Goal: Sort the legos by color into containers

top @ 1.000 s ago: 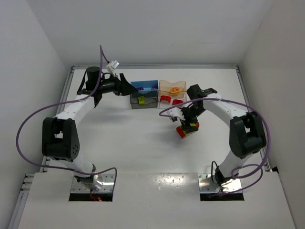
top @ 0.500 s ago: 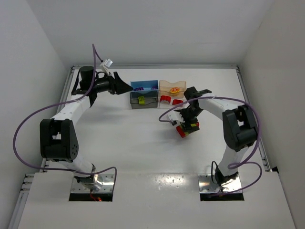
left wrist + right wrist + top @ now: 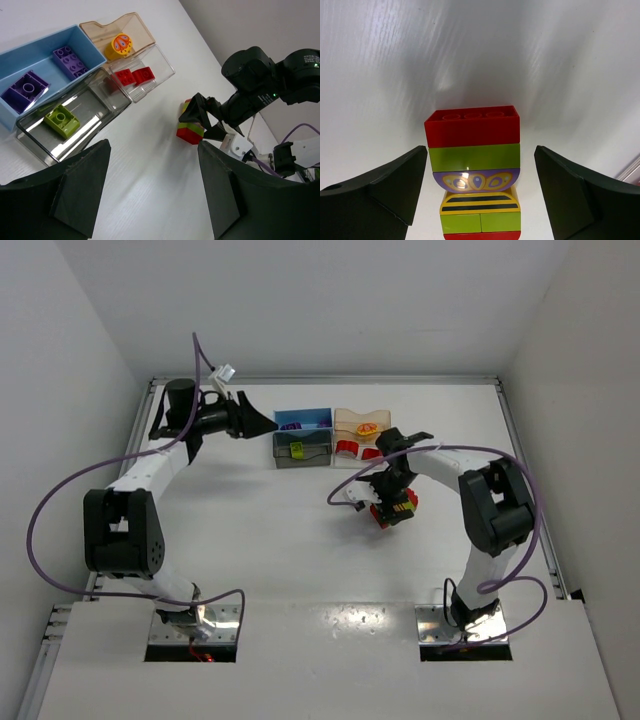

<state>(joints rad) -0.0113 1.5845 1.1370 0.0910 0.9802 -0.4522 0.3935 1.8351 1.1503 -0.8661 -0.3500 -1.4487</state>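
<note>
A clump of stacked legos [image 3: 472,172], red, lime, purple and yellow, lies on the table. My right gripper [image 3: 480,150] is open, with one finger on each side of the clump and not touching it; in the top view it [image 3: 391,504] hangs over the clump [image 3: 383,515]. The 2x2 block of containers [image 3: 332,437] stands behind. The blue bin [image 3: 45,65] holds two purple bricks [image 3: 24,90]. The dark grey bin [image 3: 95,107] holds a lime brick [image 3: 61,120]. The peach bin [image 3: 135,25] holds a yellow round piece [image 3: 121,45]. The clear bin [image 3: 160,67] holds two red bricks [image 3: 134,76]. My left gripper [image 3: 152,165] is open and empty, left of the bins.
Purple cables loop from both arms over the table. The right arm's cable [image 3: 345,480] hangs beside the clump. White walls close the table at the back and sides, with a raised rail [image 3: 330,379] along the far edge.
My right gripper has come down a little and settled around the clump. My left gripper has moved only very slightly to the left.
</note>
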